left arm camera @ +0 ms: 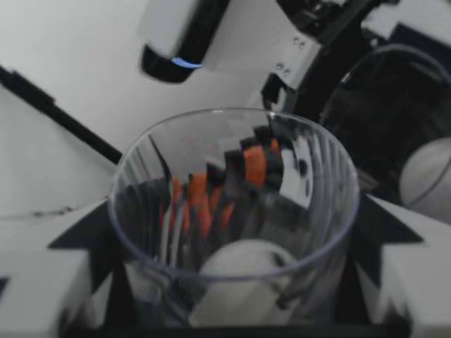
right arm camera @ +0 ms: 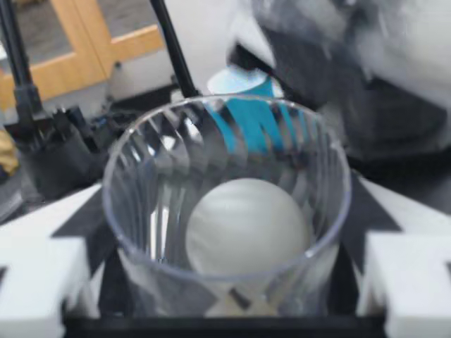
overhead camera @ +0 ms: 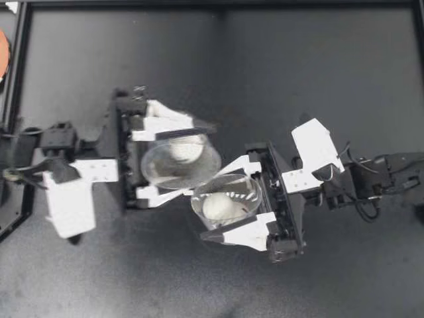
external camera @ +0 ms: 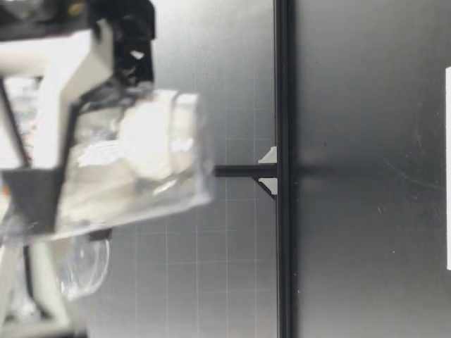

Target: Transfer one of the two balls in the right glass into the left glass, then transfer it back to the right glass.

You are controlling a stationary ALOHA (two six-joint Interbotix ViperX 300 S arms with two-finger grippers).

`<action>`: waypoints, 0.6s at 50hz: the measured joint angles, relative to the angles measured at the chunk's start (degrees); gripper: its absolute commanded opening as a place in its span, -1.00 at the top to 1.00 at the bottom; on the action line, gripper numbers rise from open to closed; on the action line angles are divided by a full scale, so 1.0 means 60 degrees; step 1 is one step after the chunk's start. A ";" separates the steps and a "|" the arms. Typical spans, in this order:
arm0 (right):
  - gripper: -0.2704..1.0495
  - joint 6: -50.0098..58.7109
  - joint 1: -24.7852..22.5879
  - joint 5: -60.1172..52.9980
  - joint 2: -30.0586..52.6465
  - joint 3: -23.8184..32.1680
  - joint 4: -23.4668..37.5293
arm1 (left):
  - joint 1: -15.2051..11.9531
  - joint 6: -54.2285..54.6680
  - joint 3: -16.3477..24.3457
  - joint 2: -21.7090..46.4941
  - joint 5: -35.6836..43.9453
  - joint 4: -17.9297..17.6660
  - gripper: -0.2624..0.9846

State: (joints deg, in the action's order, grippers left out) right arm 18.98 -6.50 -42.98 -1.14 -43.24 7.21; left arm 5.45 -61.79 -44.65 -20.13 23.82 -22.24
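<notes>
Two glasses: left glass (overhead camera: 165, 170), right glass (overhead camera: 242, 191); seemingly one ball (overhead camera: 222, 207) each.

Dark table (overhead camera: 298, 59), black frame rail (external camera: 283, 70), orange thing (overhead camera: 2, 53) past the rail, wooden panelling (right arm camera: 134, 41)

Left arm enters from its own side. We find our left gripper (overhead camera: 195, 160) closed across the left glass (overhead camera: 158, 171), one finger on each wall. Right arm reaches in at an angle. Our right gripper (overhead camera: 213, 205) stands just beside the left glass, clamping the right glass (overhead camera: 246, 192).
</notes>
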 measured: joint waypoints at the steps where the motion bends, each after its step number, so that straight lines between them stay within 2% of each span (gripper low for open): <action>1: -0.19 -0.0044 0.0000 0.0015 -0.0029 -0.0088 0.0000 | 0.0000 0.0249 -0.0132 -0.0132 0.0015 0.0000 -0.43; 13: -0.19 -0.1260 -0.0015 0.0601 -0.0908 -0.0908 -0.0029 | 0.0000 0.3340 -0.1655 -0.1904 -0.0234 -0.0029 -0.43; 22: -0.19 -0.2417 0.0000 0.1025 -0.1890 -0.1450 -0.0425 | 0.0000 0.5552 -0.2827 -0.2798 -0.0425 -0.0029 -0.43; 30: -0.19 -0.3135 0.0176 0.1040 -0.2593 -0.2183 -0.0762 | 0.0015 0.6445 -0.3633 -0.3354 -0.0293 0.0073 -0.43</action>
State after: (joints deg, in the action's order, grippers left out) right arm 0.18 -5.45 -36.74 -16.70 -56.34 2.64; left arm 5.54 -23.12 -66.45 -40.25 22.06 -21.80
